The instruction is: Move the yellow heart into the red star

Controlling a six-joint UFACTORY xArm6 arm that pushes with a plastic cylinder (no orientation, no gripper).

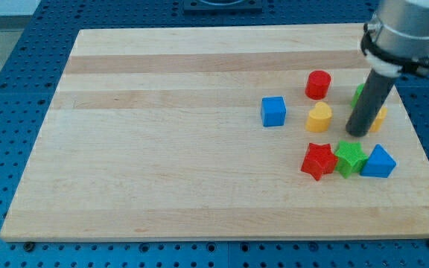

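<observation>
- Wooden board [199, 149]: a pale plank table top lying on a blue perforated bench [6, 89]; all blocks sit in its right half.
- My tip [357, 134]: the lower end of my straight dark rod, which descends from the grey arm body [407, 30] at the view's top right. I have no jaws to open or close; the rod holds nothing.
- Yellow heart [319, 117]: a small yellow heart-shaped block, to the view's left of my tip and clearly apart from it.
- Red star [318, 160]: a red star-shaped block directly below the yellow heart in the view, with a strip of bare board between the two.
- Green star [349, 158]: a green star-like block touching the red star on its right side, just below my tip.
- Blue triangular block [379, 161]: just right of the green star, seemingly touching it.
- Red cylinder [318, 84]: above the yellow heart, apart from it.
- Blue cube [273, 111]: to the left of the yellow heart, apart from it.
- Second yellow block [380, 119] and a green block [357, 94]: both largely hidden behind my rod; I cannot tell their shapes.
</observation>
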